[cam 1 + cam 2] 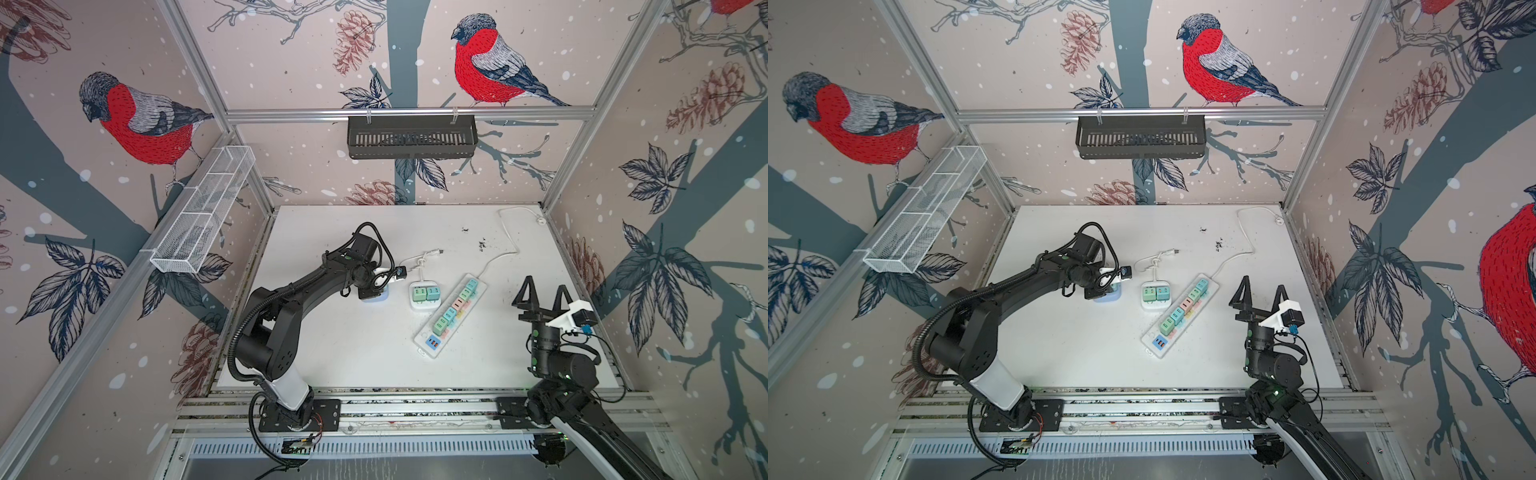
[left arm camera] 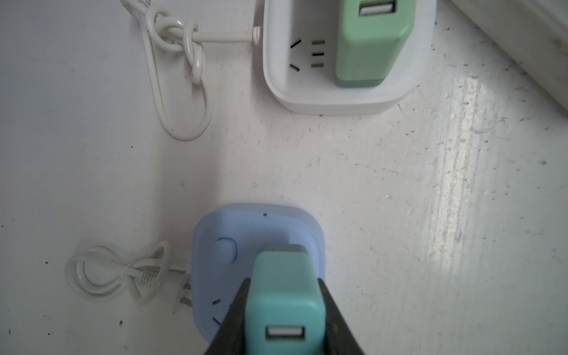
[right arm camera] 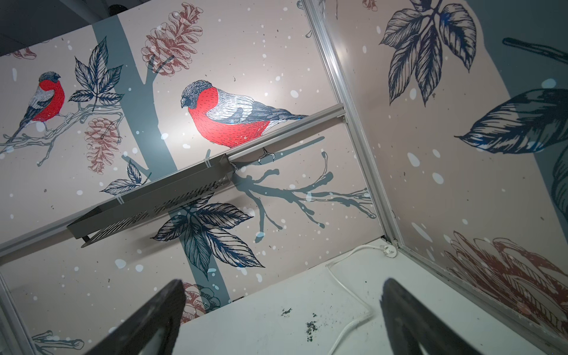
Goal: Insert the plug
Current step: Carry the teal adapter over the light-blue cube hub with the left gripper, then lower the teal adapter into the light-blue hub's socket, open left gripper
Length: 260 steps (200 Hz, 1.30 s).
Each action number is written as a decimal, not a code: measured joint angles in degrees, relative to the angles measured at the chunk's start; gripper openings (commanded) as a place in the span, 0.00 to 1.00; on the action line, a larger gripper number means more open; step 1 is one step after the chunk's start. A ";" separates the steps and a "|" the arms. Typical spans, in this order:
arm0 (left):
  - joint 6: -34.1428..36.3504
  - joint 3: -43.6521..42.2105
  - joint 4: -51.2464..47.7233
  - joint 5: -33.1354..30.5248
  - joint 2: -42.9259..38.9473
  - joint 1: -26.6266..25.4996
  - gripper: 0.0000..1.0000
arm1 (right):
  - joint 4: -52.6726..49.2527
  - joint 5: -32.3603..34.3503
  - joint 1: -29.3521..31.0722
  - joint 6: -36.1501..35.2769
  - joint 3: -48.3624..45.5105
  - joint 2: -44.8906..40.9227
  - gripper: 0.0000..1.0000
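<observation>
My left gripper (image 2: 282, 281) is shut on a teal plug (image 2: 284, 304), a small charger block with a USB port facing the camera. Black fingers (image 2: 232, 322) press both of its sides. The plug stands on the top face of a light blue socket cube (image 2: 246, 233); its prongs are hidden. In both top views the left gripper (image 1: 374, 291) (image 1: 1100, 293) points down over the blue socket (image 1: 385, 296) (image 1: 1116, 296). My right gripper (image 1: 545, 283) (image 1: 1262, 283) (image 3: 282, 282) is open and empty, raised at the right side of the table.
A white square socket (image 1: 424, 308) (image 2: 338, 104) with two green plugs lies right of the blue one, with its knotted cord (image 2: 184, 46). A long white power strip (image 1: 424, 345) holds several plugs. Its cable (image 1: 509, 232) runs to the back right corner.
</observation>
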 measured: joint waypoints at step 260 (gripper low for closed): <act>4.98 5.14 0.28 5.73 8.24 3.21 0.00 | -0.07 -1.14 -0.28 0.02 0.00 0.00 1.00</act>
